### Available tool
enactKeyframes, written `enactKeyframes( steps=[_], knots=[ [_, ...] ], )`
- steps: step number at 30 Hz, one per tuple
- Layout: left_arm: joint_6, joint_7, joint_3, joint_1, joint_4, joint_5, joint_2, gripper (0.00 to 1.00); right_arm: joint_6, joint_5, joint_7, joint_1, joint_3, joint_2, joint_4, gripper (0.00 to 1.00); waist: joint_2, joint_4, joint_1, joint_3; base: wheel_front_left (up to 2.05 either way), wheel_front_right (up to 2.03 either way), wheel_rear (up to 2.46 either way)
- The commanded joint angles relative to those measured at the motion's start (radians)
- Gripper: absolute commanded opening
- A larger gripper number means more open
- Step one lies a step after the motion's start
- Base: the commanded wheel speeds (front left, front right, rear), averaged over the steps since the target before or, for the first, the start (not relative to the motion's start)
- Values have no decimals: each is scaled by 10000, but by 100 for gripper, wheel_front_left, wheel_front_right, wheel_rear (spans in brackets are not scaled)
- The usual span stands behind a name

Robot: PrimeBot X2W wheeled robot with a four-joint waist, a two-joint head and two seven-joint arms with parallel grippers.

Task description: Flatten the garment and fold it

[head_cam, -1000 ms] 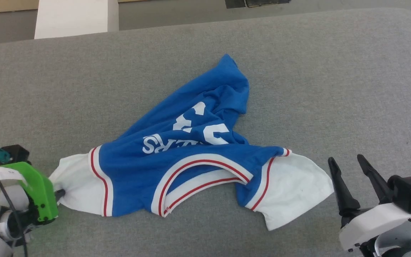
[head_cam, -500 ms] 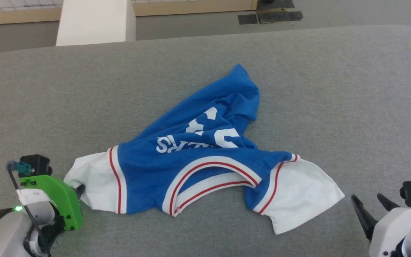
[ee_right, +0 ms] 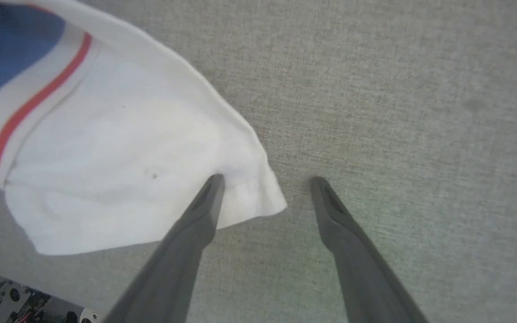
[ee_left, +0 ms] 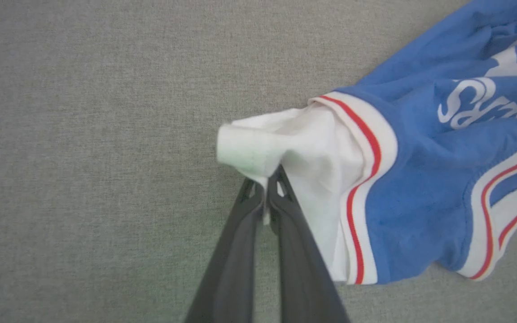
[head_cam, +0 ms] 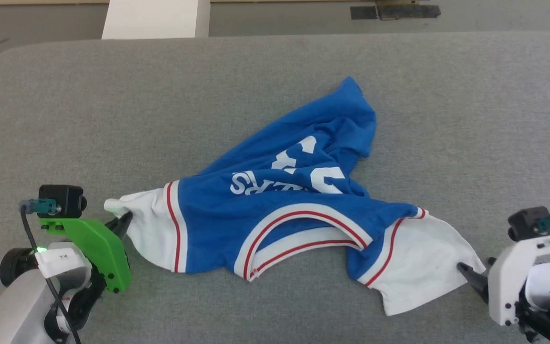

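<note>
The garment [head_cam: 284, 200] lies crumpled on the grey table [head_cam: 65, 105], a royal-blue jersey with white sleeves, red-striped trim and white lettering. My left gripper [head_cam: 123, 220] is shut on the hem of the left white sleeve [ee_left: 285, 148], which bunches up above the closed fingertips of the left gripper [ee_left: 267, 179]. My right gripper [head_cam: 473, 279] is open at the corner of the right white sleeve [head_cam: 418, 258]. In the right wrist view one finger [ee_right: 204, 202] rests over the sleeve's corner [ee_right: 249, 193] and the other finger [ee_right: 330, 211] stands over bare table.
The table's rounded far edge [head_cam: 275, 38] runs across the top, with a white block [head_cam: 155, 19] and dark floor mats [head_cam: 394, 10] beyond it. Bare grey surface surrounds the jersey on all sides.
The head camera has shifted, moving the whole picture right. My left gripper has closed on the left sleeve's hem and lifted it. My right gripper has moved in to the right sleeve's corner.
</note>
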Motion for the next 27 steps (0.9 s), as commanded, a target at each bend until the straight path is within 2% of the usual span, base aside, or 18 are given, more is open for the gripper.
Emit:
enactKeyframes(
  steps=[1, 6, 7, 8, 9, 18, 23, 27],
  knots=[
    [70, -2, 25, 70, -93, 80, 92, 0, -11, 132, 45, -328, 221, -67, 294, 100, 120, 111, 0, 171, 0, 0, 0],
    [150, -3, -14, 147, -246, 72, 53, 0, -11, 634, 415, -831, 1254, -188, 1567, 100, 120, 206, 0, 303, 0, 0, 0],
    [149, -4, -30, 155, -246, 70, 38, 0, -11, 772, 507, -871, 1467, -200, 1774, 76, 120, 224, 0, 302, 0, 0, 0],
    [152, -6, -39, 168, -242, 60, 23, 0, -11, 861, 546, -897, 1631, -218, 1904, 22, 120, 233, 0, 292, 0, 0, 0],
    [147, -17, -44, 198, -220, 39, 9, 0, -11, 1009, 597, -913, 1802, -199, 2040, 0, 120, 233, 0, 252, 0, 0, 0],
    [227, -292, 103, 418, -161, 43, 169, 0, -11, 1437, -103, -1391, 2219, -568, 2023, 0, 120, 106, 0, -234, 0, 0, 0],
    [503, -563, 348, 234, -349, 375, 509, 0, -11, 1051, -957, -1782, 1697, -985, 1429, 0, 120, 11, 0, -729, 0, 0, 0],
    [627, -467, 477, -135, -554, 605, 838, 0, -11, 685, -1199, -1991, 1167, -1156, 1101, 0, 120, -52, 0, -1197, 0, 0, 0]
  ],
)
